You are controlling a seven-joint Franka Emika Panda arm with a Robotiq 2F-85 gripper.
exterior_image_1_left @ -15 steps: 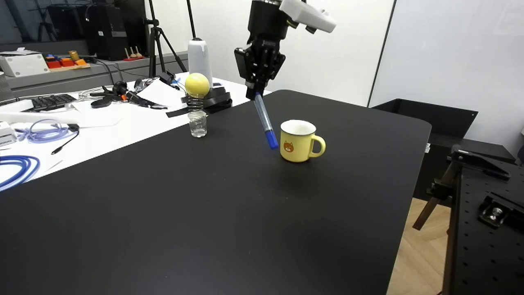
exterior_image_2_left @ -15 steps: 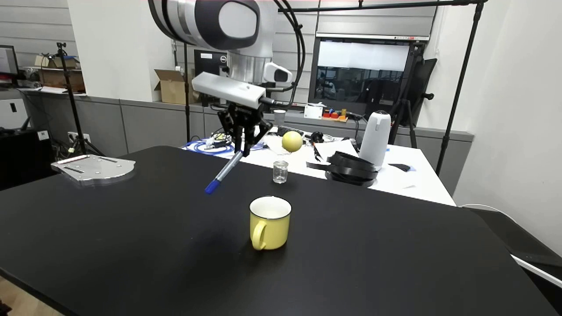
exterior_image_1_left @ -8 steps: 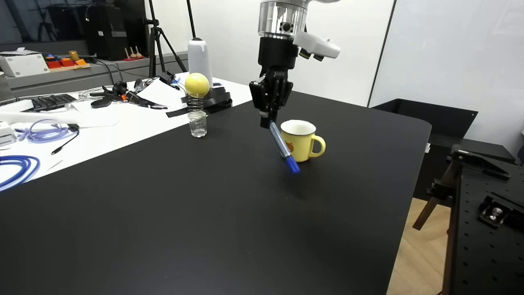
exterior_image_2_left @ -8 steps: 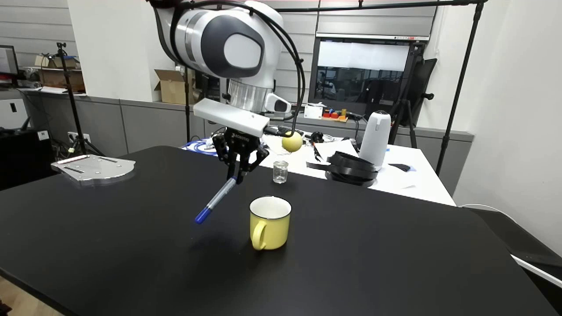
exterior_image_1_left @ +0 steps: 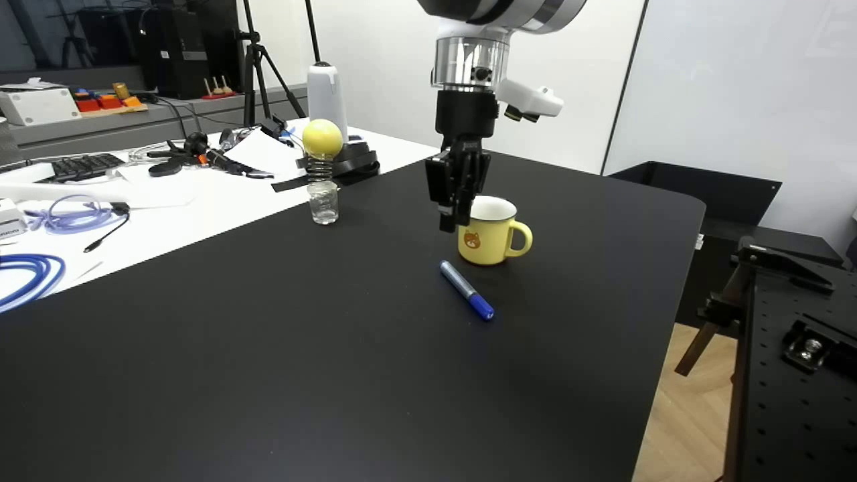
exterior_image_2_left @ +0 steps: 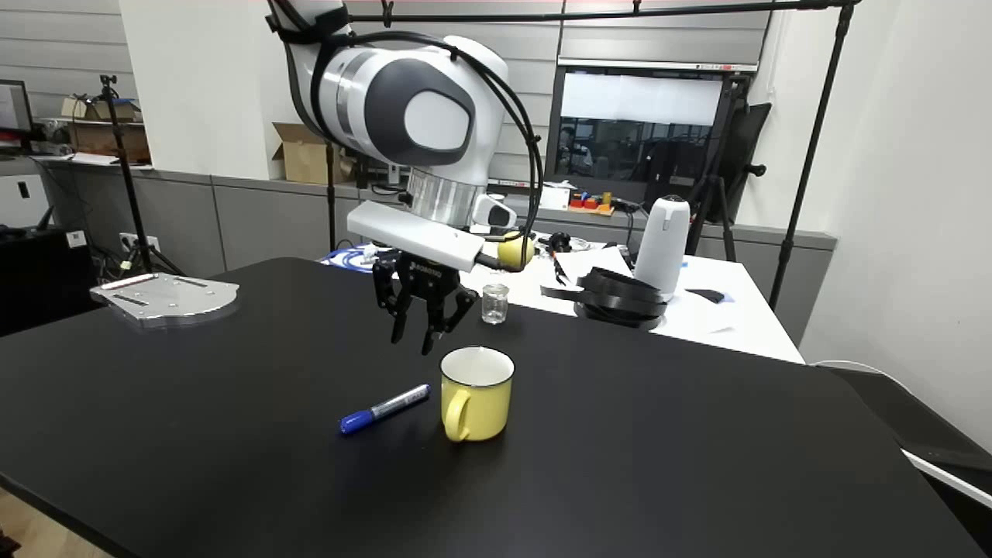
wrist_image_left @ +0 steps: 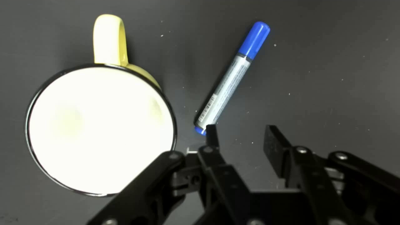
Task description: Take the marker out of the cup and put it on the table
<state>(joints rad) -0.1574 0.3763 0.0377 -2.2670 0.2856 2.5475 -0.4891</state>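
My black two-finger gripper (exterior_image_2_left: 411, 346) hangs over the large, flat, matte-black table (exterior_image_2_left: 659, 457), fingers (wrist_image_left: 212, 137) spread partway, clear gap between the tips, nothing in hold. Slim marker (wrist_image_left: 229, 84), bright blue cap, pale printed barrel, blue tail end, lies flat on the table, free of me. My gap is wider than the marker is thick. Its tail end sits below my fingertips; in the wrist view one finger covers a bit of it. Small glossy yellow mug (exterior_image_2_left: 477, 411), dark rim, pale inside, side handle, stands upright on the table just beside the marker, the two apart. Tail end is nearer the mug, cap points away. Orange animal-face print (exterior_image_1_left: 472, 239) on the mug's wall in an exterior view. Mug inside washed out bright in the wrist view. My fingertips are near the mug's rim, apart from it. Small clear glass jar (exterior_image_2_left: 494, 304) stands by the table's edge, near the cluttered white table (exterior_image_1_left: 234, 207). Yellow ball (exterior_image_2_left: 511, 254) farther back, partly behind cabling on my white-and-grey arm (exterior_image_2_left: 418, 108). Flat silvery slotted plate (exterior_image_2_left: 172, 304) lies on the black table, well apart from marker and mug.
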